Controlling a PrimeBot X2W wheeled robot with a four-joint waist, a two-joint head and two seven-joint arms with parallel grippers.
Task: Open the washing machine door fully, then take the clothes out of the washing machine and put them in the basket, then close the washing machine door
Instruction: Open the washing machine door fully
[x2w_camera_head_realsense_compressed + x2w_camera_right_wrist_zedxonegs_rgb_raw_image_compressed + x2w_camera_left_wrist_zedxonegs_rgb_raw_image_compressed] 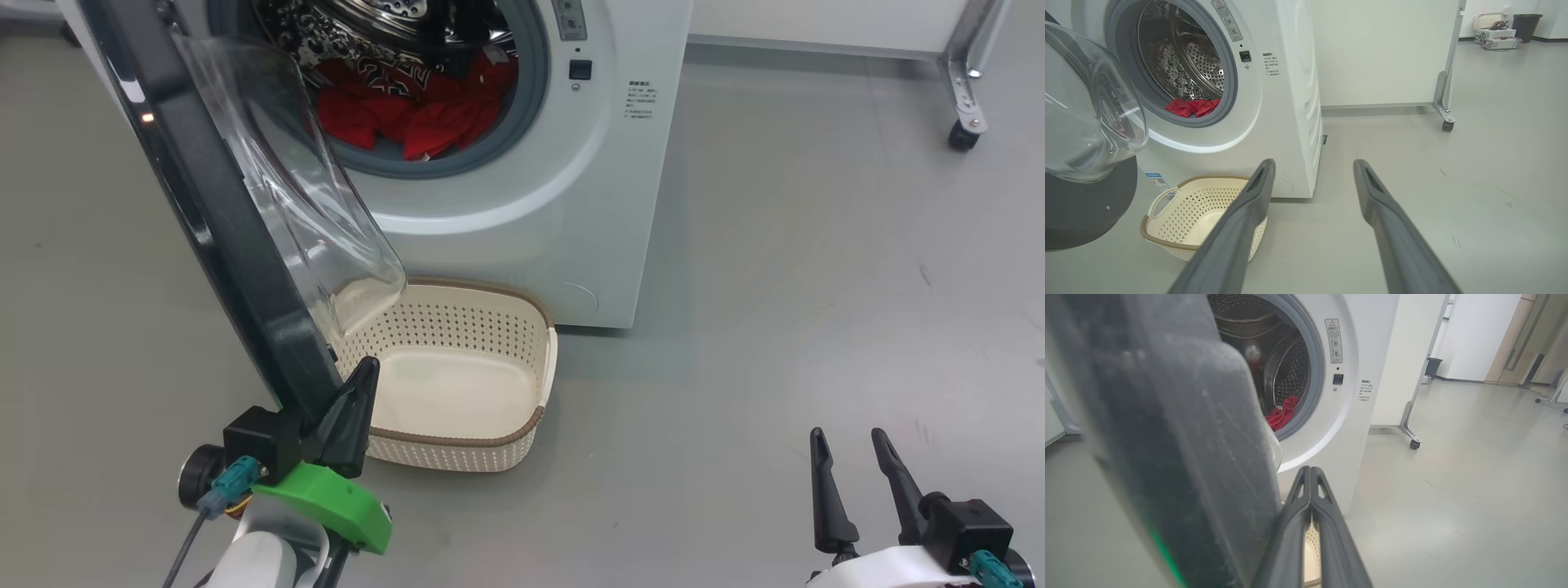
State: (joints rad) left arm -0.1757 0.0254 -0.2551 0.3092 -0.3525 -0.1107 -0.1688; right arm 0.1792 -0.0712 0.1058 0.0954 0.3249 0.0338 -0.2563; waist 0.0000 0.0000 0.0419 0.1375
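Head: from above, looking down on the washing machine (588,204) and basket (457,331).
Left wrist: low, tight beside the washing machine door (1167,457).
Right wrist: low, farther back; shares washing machine and basket with head.

In the left wrist view the large round black-rimmed washing machine door (1167,449) is a close blur hiding most of the bright red clothes (1284,413). In the head view it covers the left end of the cream perforated plastic basket (473,327), the top edge crops the big white washing machine (531,220), and the small printed notice (641,100) is unreadable.
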